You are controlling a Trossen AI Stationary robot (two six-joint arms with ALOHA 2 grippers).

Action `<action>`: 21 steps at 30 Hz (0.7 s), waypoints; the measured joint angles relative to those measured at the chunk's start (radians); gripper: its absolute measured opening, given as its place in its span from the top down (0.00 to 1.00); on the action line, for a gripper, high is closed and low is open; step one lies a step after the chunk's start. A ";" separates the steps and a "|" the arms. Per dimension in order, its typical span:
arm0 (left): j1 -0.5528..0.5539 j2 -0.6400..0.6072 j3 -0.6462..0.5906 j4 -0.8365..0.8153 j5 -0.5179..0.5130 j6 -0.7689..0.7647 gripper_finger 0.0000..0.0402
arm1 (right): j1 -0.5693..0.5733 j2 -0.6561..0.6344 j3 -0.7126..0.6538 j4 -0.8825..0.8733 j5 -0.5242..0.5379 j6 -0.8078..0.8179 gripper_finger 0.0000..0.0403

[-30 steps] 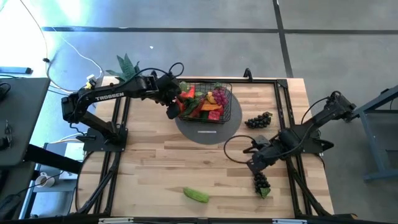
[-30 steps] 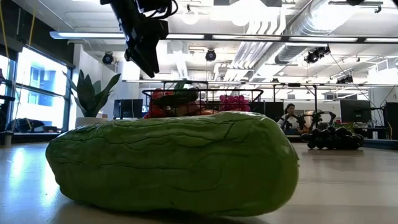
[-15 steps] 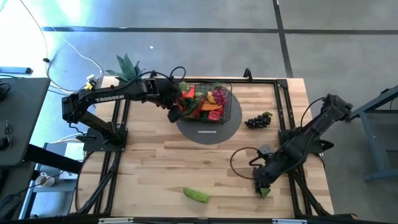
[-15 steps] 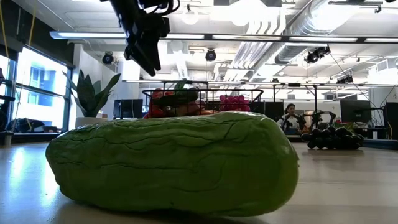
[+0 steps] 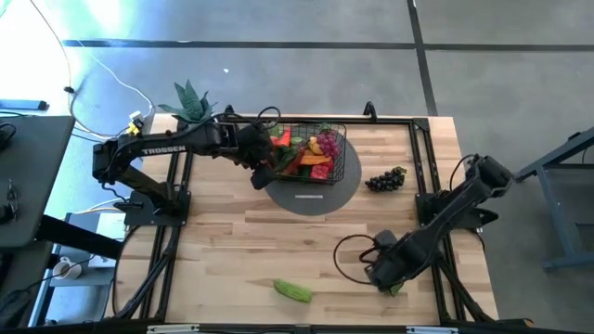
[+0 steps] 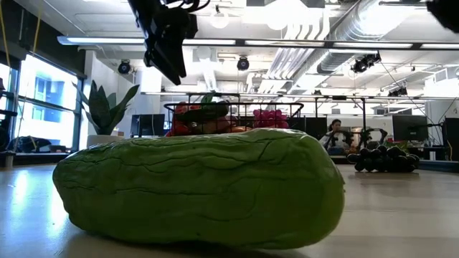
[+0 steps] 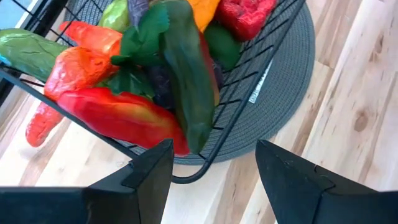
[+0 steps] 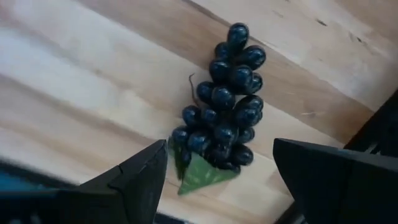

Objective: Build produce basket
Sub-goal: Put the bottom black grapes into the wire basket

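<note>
Two grippers stand open and empty, operator. Your right gripper (image 8: 214, 180) hangs over a dark grape bunch (image 8: 225, 106) at the table's five o'clock. Your left gripper (image 7: 208, 180) hovers at the nine o'clock rim of the basket (image 5: 345, 160), which holds the produce (image 5: 302, 153) on its grey mat (image 5: 311, 197).

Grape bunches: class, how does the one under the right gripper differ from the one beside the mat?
The bunch under the right gripper lies near the table's front edge, a green leaf showing; the bunch beside the mat lies farther back, with no gripper over it. Both are dark and rest on bare wood.
</note>
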 joint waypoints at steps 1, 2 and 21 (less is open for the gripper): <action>-0.004 0.000 0.000 0.000 0.000 0.000 0.46 | 0.000 0.019 0.000 0.000 -0.001 0.019 0.32; -0.006 0.000 0.000 0.000 0.000 0.001 0.46 | 0.000 0.039 0.000 -0.003 -0.005 0.038 0.32; -0.010 0.000 0.000 0.000 0.000 0.058 0.46 | -0.001 0.260 0.000 0.013 -0.062 0.179 0.32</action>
